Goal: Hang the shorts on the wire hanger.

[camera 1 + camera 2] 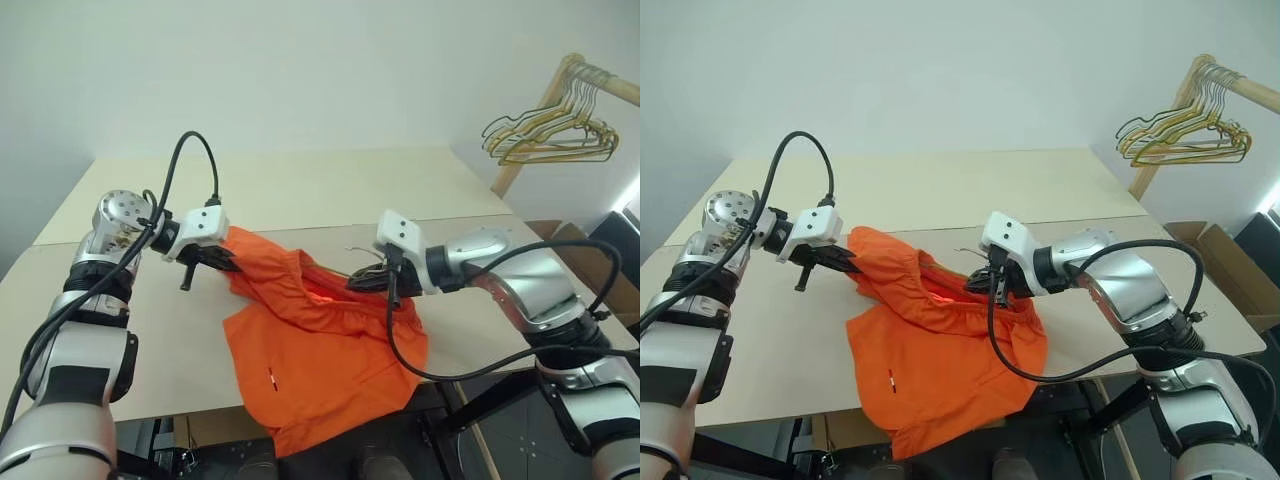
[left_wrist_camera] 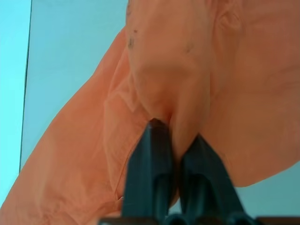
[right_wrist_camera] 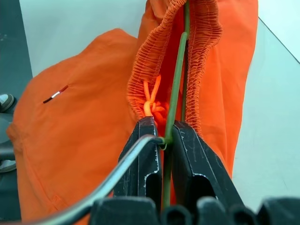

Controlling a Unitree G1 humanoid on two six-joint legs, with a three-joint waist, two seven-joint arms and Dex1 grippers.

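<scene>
Shorts (image 1: 320,350) lie half on the desk (image 1: 300,190), lower part draped over its near edge, waistband lifted between both hands. Wire hanger (image 3: 176,89) runs inside the waistband, long axis toward the left hand. Right hand (image 3: 164,136) is clamped on the wire at the waistband's right end. Left hand (image 2: 176,136) pinches a fold of fabric at the left end, fingers nearly together. Right wrist view shows wire threaded through the elastic; head views hide it. Spare hangers (image 1: 550,135) on the rack, close together.
</scene>
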